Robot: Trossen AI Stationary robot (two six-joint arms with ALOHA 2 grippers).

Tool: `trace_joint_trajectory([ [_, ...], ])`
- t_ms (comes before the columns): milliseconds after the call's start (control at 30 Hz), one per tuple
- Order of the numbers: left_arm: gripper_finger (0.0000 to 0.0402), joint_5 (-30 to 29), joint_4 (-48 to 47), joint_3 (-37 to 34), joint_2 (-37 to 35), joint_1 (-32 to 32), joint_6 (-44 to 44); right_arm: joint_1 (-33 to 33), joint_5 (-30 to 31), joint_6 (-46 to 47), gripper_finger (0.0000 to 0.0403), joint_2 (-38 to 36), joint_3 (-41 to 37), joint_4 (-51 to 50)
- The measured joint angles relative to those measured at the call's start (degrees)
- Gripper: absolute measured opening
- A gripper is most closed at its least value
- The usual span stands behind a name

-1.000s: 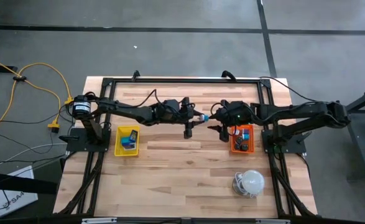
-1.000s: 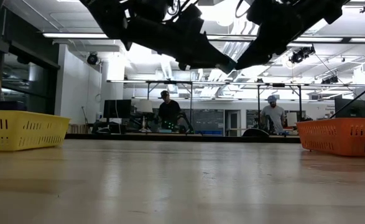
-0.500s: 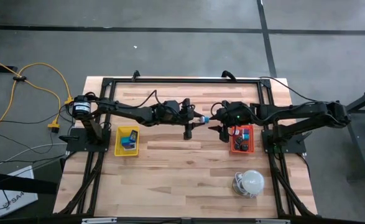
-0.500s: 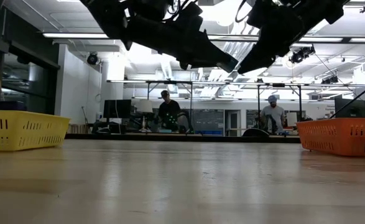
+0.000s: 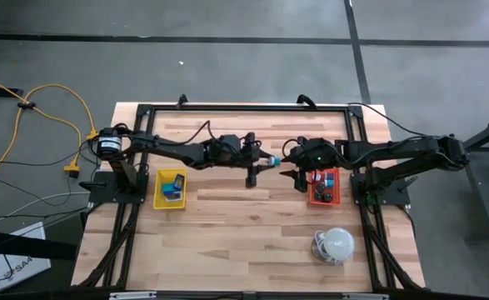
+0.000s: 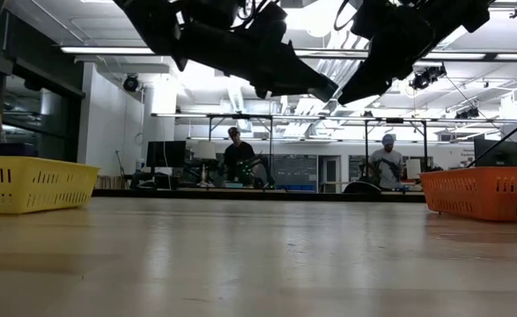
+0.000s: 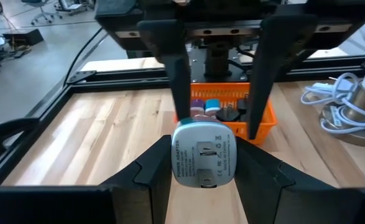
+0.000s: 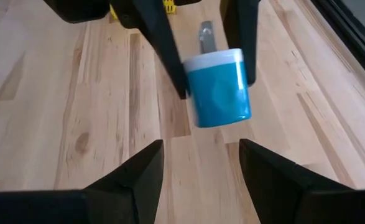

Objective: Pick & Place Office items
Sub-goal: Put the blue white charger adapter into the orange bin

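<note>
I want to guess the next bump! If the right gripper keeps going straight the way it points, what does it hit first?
Probably the blue charger plug that the left gripper holds up in the air, right ahead of the open right gripper. How close they are is unclear.

You work at a light wooden table on a grey concrete floor. Beyond it: white ceiling light strips, distant workbenches, two people, yellow cable.
</note>
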Motion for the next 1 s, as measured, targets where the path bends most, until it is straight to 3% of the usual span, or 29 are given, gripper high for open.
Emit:
trace_joint_trajectory([
  [1000, 0.0138, 0.25, 1.22, 0.0, 0.0, -1.73, -0.19, 1.53, -1.66, -0.58, 0.0195, -0.02, 0.02, 5.6],
])
